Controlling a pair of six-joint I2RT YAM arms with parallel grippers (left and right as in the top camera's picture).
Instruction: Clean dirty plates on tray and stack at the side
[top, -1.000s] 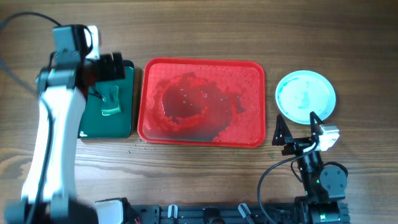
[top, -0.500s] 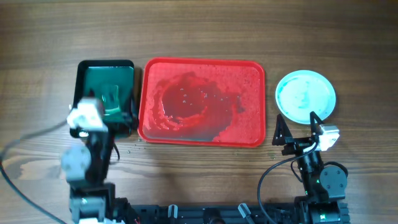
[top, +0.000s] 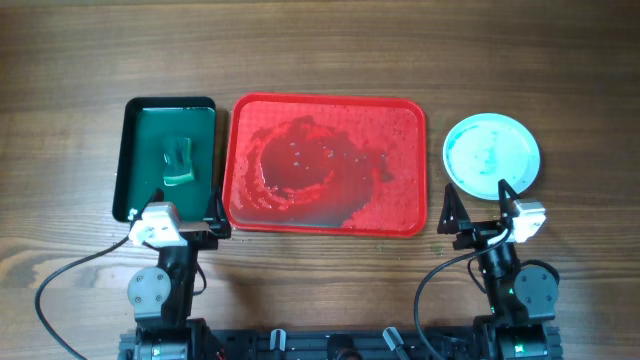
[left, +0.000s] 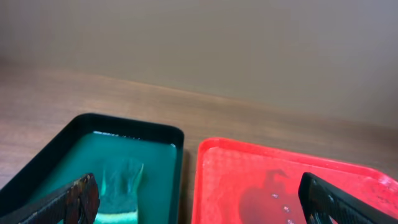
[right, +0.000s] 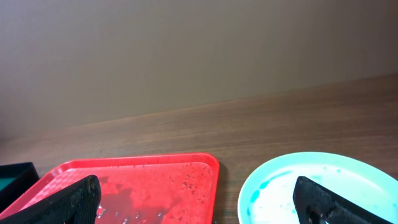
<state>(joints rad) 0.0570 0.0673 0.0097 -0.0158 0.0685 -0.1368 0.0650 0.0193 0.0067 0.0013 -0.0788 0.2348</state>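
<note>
**Desk:** Where do the arms stand?

**Operator:** Both sit at my near edge of the table (top: 320, 290). My left gripper (top: 175, 218) gapes wide, holding nothing, just before the green tray (top: 165, 101). My right gripper (top: 476, 205) is spread as wide, also empty.

**Desk:** And beyond them?

**Operator:** The red tray (top: 325, 98) lies wet at centre. A sponge (top: 178, 162) sits in the green tray. A pale-blue plate (top: 491, 152) rests on the table right of the red tray, apart from it. I cannot tell whether others lie beneath.

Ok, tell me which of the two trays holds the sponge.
The smaller dark green tray: the green sponge lies inside it. The larger red tray holds only liquid, no sponge.
</note>
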